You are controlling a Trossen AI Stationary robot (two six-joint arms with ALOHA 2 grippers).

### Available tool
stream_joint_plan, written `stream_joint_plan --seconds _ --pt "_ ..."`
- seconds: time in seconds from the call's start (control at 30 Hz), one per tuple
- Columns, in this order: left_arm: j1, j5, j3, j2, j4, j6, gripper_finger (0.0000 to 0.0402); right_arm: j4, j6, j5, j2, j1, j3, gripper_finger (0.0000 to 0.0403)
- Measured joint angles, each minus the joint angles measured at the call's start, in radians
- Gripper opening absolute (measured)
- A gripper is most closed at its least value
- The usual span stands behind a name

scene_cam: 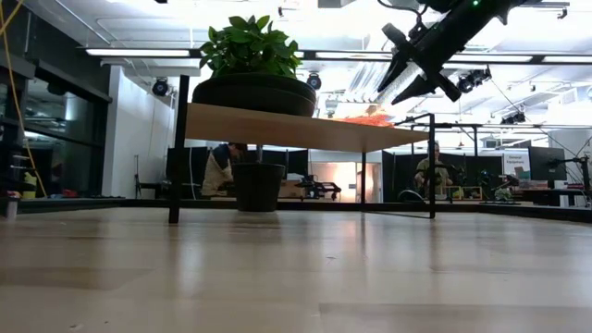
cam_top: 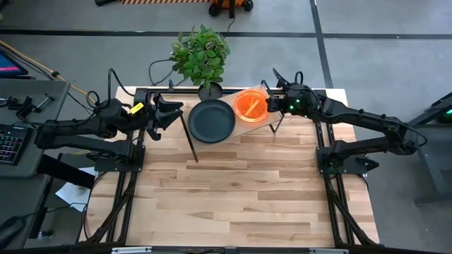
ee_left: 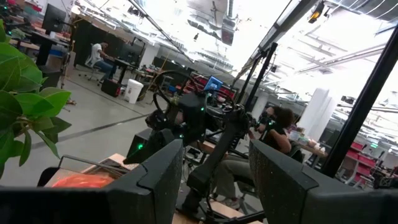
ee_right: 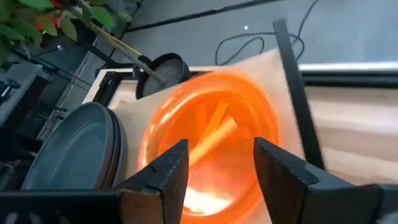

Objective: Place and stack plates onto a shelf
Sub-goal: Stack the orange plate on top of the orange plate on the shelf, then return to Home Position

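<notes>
The shelf [cam_top: 248,129] stands at the table's far edge, a light-wood board on black rod legs. A stack of dark grey plates [cam_top: 212,120] rests on its left half, and a stack of translucent orange plates [cam_top: 251,106] on its right half. In the right wrist view the orange plates [ee_right: 211,124] lie just below my open right gripper [ee_right: 221,155], with the dark plates [ee_right: 81,149] beside them. The low view shows my right gripper [scene_cam: 400,69] hovering above the shelf's right end [scene_cam: 388,137], clear of the plates. My left gripper [cam_top: 176,113] is open and waits left of the dark stack.
A potted plant [cam_top: 201,53] stands in a dark pot [cam_top: 210,89] just behind the shelf. Black frame rails [cam_top: 325,152] run along the table's left and right sides. The butcher-block top [cam_top: 233,190] stretches from the shelf toward the near edge. People sit in the room beyond.
</notes>
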Motion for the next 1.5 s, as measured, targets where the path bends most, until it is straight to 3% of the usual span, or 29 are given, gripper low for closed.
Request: stream_joint_plan --seconds 0.27,0.47,0.63,0.97,1.5 --pt "0.0 0.0 0.0 0.0 0.0 0.0 0.0172 -0.016 -0.04 -0.011 -0.094 -0.012 0.0 0.017" --pt "0.0 0.0 0.0 0.0 0.0 0.0 0.0172 0.004 -0.158 -0.191 -0.184 0.023 0.0 0.017" --pt "0.0 0.0 0.0 0.0 -0.001 0.0 0.0172 0.094 -0.238 -0.288 -0.238 0.14 0.0 0.017" --pt "0.0 0.004 0.0 0.0 -0.001 0.001 0.0172 0.316 -0.361 -0.256 -0.236 0.349 0.0 0.017" --pt "0.0 0.003 0.0 0.0 -0.002 0.002 0.0172 0.327 -0.373 -0.225 -0.236 0.369 0.0 0.017"
